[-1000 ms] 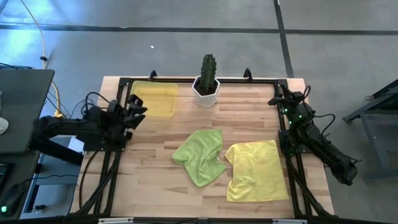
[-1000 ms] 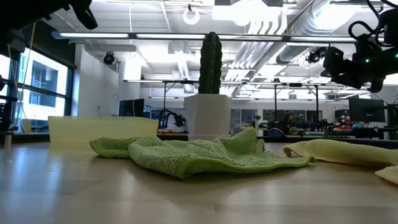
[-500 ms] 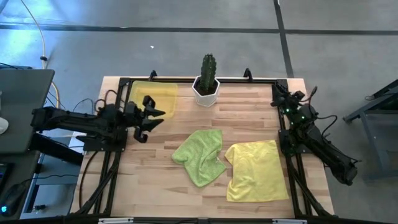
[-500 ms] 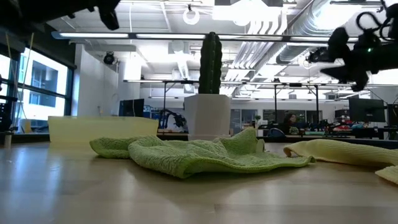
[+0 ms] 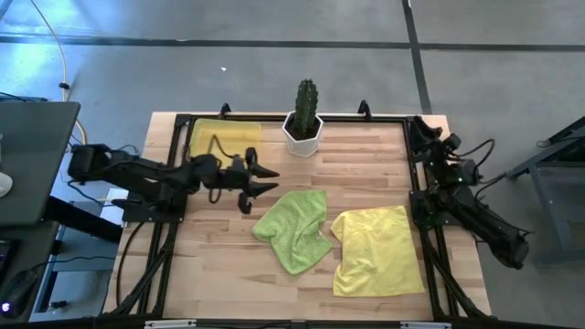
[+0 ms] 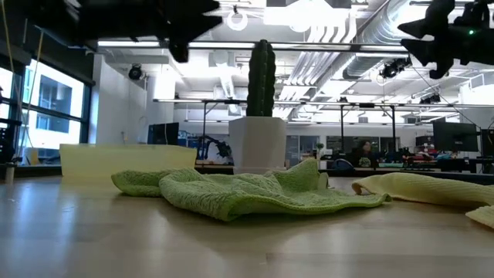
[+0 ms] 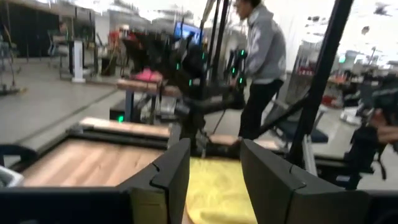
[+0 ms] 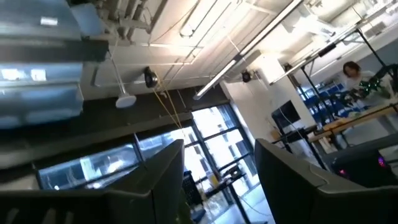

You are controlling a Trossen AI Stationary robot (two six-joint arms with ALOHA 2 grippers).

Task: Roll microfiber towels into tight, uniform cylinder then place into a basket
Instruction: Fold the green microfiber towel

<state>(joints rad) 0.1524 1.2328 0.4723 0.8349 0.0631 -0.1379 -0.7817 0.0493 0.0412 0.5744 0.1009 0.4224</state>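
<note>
High view. The table (image 5: 366,155) fills the centre of the frame. The left gripper (image 5: 265,179) reaches in from the left edge and hangs over bare wood, just left of the green towel (image 5: 294,228); its fingers are spread and hold nothing. The green towel lies crumpled at centre. The yellow towel (image 5: 375,251) lies mostly flat to its right, the two edges close or touching. The basket (image 5: 224,144) sits at the table's upper left corner. A cactus (image 5: 304,116) in a white pot stands at top centre, just right of the basket. The right gripper (image 5: 422,132) sits folded at the table's upper right edge; whether it is spread cannot be told here.

Low view. The green towel (image 6: 231,191) spreads across the middle foreground, the yellow towel (image 6: 424,189) at right. The basket (image 6: 127,161) stands at left behind the green towel, and the cactus (image 6: 261,108) rises at centre. One dark gripper shows at upper left, another at upper right, both clear of the table.

Left wrist view. The two dark fingers (image 7: 171,177) stand apart with nothing between them. The yellow towel (image 7: 214,193) shows in the gap. A person (image 7: 261,68) in a grey top stands beyond the table.

Right wrist view. The fingers (image 8: 161,180) stand apart, empty, pointing at the ceiling and windows.
</note>
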